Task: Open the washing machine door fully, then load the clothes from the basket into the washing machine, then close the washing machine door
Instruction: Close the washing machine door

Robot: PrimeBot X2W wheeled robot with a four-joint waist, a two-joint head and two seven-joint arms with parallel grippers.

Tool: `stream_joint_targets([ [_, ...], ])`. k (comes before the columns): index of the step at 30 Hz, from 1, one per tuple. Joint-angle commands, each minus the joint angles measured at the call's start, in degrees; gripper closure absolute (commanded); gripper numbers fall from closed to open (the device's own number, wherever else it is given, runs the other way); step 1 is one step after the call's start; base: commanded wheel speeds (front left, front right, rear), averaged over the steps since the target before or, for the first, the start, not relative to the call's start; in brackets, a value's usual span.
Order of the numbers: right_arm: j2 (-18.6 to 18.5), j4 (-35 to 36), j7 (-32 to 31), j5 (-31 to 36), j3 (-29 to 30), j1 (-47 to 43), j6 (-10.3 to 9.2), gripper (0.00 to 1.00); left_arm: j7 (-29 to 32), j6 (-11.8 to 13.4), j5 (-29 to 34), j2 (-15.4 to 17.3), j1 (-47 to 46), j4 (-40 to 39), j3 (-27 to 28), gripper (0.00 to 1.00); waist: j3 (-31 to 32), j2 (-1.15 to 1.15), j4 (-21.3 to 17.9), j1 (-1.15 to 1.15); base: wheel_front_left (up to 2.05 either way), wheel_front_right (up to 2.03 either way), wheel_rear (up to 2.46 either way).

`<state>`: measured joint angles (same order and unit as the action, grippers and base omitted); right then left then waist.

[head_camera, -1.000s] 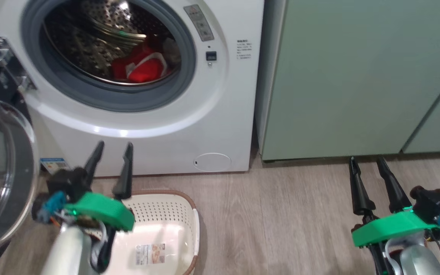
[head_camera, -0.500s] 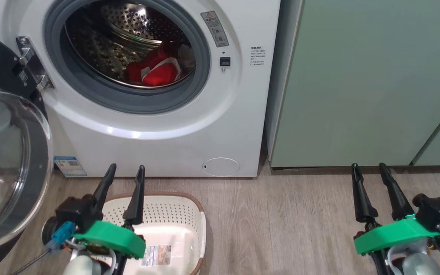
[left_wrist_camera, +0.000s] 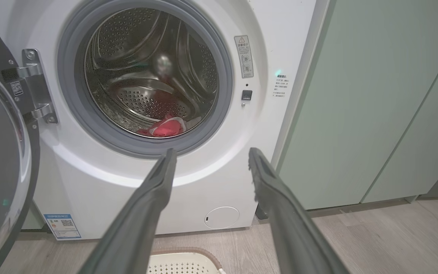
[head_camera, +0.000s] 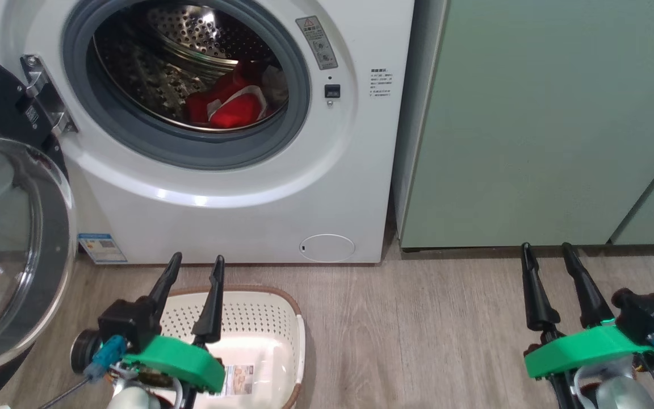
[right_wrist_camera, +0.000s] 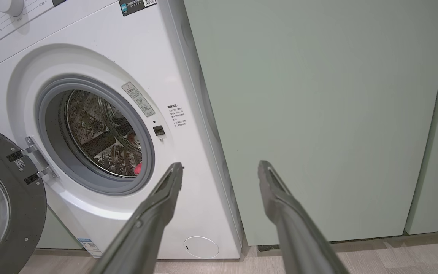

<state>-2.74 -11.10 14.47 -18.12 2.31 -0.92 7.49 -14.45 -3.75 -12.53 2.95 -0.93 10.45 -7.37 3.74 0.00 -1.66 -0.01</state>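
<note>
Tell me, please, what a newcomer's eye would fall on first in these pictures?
First the bright red clothes lying low in the steel drum of the washing machine, at upper left in the head view. Next the washing machine door, swung wide open at the left edge, and the cream basket on the floor below, which looks empty.

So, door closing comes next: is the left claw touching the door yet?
Apart. The head view shows bare floor between the open left claw and the door.
</note>
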Motion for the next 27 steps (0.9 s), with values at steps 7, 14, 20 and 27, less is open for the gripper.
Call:
stream_joint_targets([
  [7,-0.22,1.79,0.53,0.37,-1.45,1.47,0.00,0.00,-0.55,1.06,0.29,-0.07,-2.23,-1.68,1.47,0.00,-0.13,0.00,-0.23,0.01,0.00,0.00,0.00],
  [14,-0.18,1.96,0.53,0.37,-1.45,1.39,0.00,0.00,-0.55,1.31,-0.43,-0.07,-2.19,-1.98,1.21,0.00,-0.21,0.00,-0.29,0.01,0.00,0.00,0.00],
  [20,-0.17,1.93,0.53,0.42,-1.49,1.49,0.00,0.00,-0.55,1.10,-0.90,-0.07,-2.52,-1.95,1.01,0.00,-0.50,0.00,-0.27,0.01,0.00,0.00,0.00],
  [27,-0.16,1.73,0.53,0.39,-1.54,1.67,0.00,0.00,-0.55,1.60,-1.29,-0.07,-2.73,-1.58,1.20,0.00,-0.68,0.00,-0.27,0.01,-0.08,0.08,0.00],
])
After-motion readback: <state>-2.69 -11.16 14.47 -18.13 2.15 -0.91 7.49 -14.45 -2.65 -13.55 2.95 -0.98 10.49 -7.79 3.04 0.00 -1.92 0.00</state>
